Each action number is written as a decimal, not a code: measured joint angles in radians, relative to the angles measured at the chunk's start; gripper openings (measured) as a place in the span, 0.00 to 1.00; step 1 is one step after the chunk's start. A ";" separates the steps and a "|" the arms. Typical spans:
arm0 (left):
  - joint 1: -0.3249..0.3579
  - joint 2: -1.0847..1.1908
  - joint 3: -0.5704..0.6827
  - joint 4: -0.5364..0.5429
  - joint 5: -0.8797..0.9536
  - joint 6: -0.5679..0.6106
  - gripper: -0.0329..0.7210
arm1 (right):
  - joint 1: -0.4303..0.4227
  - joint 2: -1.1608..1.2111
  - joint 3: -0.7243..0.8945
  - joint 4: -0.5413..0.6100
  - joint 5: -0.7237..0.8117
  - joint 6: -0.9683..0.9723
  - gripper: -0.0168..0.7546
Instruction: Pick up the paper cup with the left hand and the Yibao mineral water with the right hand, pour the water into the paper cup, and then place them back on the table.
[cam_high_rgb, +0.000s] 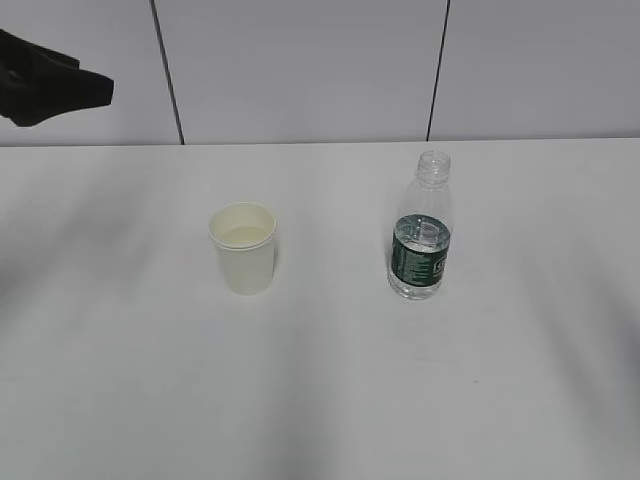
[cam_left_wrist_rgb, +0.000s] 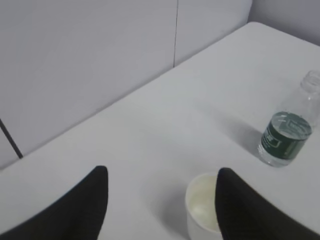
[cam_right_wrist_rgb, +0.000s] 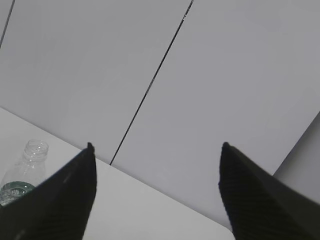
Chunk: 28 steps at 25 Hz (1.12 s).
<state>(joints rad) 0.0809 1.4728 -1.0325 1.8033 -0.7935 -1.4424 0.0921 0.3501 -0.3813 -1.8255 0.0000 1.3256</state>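
the left hand (cam_left_wrist_rgb: 160, 200), a black robot gripper with two dark fingers, has its jaws spread apart and holds nothing. it hangs up in the air, and the small cream-white paper cup (cam_left_wrist_rgb: 202, 207) with the rolled rim sits low between its fingers, a bit closer to one of them. the right hand (cam_right_wrist_rgb: 155, 195), another black gripper, is spread wide too, with nothing in it. it is tipped up toward the grey wall panels (cam_right_wrist_rgb: 225, 75), and the small clear plastic bottle of yibao mineral water (cam_right_wrist_rgb: 22, 175) with the dark green label peeks out beside one finger.

in the outside view the paper cup (cam_high_rgb: 243, 248) stands upright on the wide white table (cam_high_rgb: 320, 400). the bottle (cam_high_rgb: 421, 228) stands upright too, well apart from the cup, with no cap on. only a dark bit of the left arm (cam_high_rgb: 45, 85) shows, up in the corner.

the step now looks like drawing the empty hands back from the cup and the bottle. to do it well, the left hand should stay up and keep clear of the cup, because a paper cup crushes easily. the right hand should keep clear of the bottle. the open neck means it must stay upright or water will spill.
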 joint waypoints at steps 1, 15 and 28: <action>-0.001 0.000 0.000 -0.034 0.007 0.037 0.61 | 0.000 0.000 0.000 0.000 0.000 0.000 0.79; -0.009 -0.014 0.034 -0.949 0.465 0.754 0.61 | 0.000 0.000 0.000 0.000 0.000 0.000 0.79; -0.053 -0.261 0.040 -1.655 1.211 1.561 0.60 | 0.000 0.000 0.000 -0.002 0.000 0.000 0.79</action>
<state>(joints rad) 0.0275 1.2119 -0.9926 0.1479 0.4175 0.1186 0.0921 0.3501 -0.3813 -1.8271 0.0000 1.3256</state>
